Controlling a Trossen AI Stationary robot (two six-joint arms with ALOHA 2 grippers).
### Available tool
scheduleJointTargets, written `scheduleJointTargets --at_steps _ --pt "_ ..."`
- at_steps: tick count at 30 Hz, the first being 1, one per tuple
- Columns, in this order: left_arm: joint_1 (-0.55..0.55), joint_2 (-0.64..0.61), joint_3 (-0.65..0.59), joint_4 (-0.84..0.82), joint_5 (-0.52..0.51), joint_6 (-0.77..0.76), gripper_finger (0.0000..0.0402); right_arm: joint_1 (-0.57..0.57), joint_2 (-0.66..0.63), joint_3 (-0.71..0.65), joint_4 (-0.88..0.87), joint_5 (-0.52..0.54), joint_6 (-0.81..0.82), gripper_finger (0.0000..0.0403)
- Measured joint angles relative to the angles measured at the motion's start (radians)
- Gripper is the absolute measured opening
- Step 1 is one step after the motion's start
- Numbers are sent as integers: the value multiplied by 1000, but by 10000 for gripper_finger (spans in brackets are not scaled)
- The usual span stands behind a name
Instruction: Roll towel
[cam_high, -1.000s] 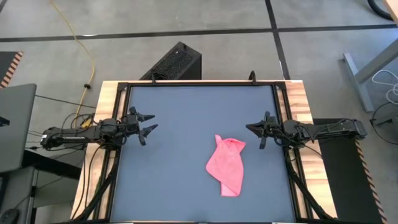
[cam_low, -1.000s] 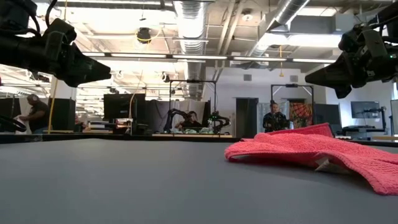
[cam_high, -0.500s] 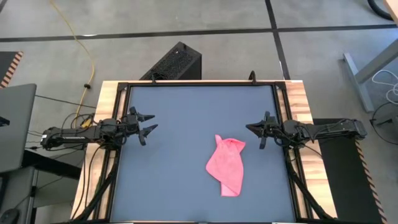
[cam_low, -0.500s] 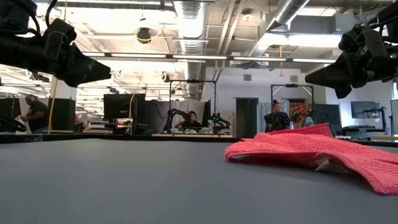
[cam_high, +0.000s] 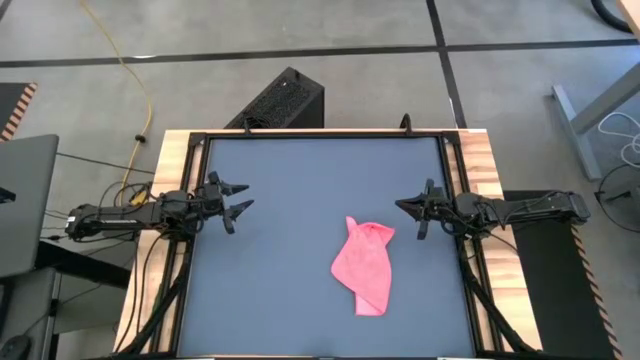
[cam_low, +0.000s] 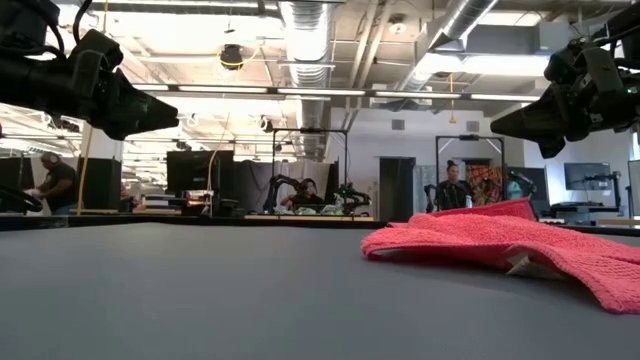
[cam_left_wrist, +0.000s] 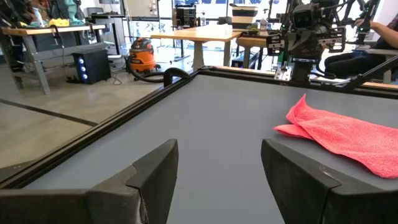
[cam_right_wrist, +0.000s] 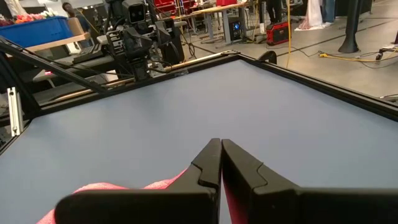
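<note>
Only low view, towel (cam_low: 510, 245) white tag

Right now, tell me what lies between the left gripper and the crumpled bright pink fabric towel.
Only bare dark grey table. In the high view nothing sits between the open left gripper and the towel.

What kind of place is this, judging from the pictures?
Probably a robotics lab or workshop: exposed ceiling ducts, workbenches on a concrete floor, another robot arm station behind the table, and people working in the background.
</note>
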Motion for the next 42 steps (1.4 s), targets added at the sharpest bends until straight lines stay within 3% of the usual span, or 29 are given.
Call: scheduleJointTargets --at_steps 6,9,12,16,20,23,31,37,42 --pt "0 0 0 0 0 -5 222 -8 0 -1 14 15 -69 40" --pt "0 0 0 0 27 -146 222 -20 0 -1 43 24 -107 40" --pt "0 0 0 -2 79 -373 222 -27 0 -1 63 24 4 40" --pt "0 0 1 -5 60 -553 222 -22 1 -1 75 9 294 40" --pt "-10 0 1 -10 118 -616 222 7 2 -1 140 -148 361 40" --pt "-37 0 1 -17 175 -604 222 62 44 22 151 -159 408 40" --pt "-160 16 1 125 185 -467 222 197 421 256 29 -28 304 40" --pt "-232 108 1 307 181 -336 222 196 731 519 -357 -25 264 41" --pt "-252 282 1 443 175 -285 222 184 924 711 -652 -26 229 60"
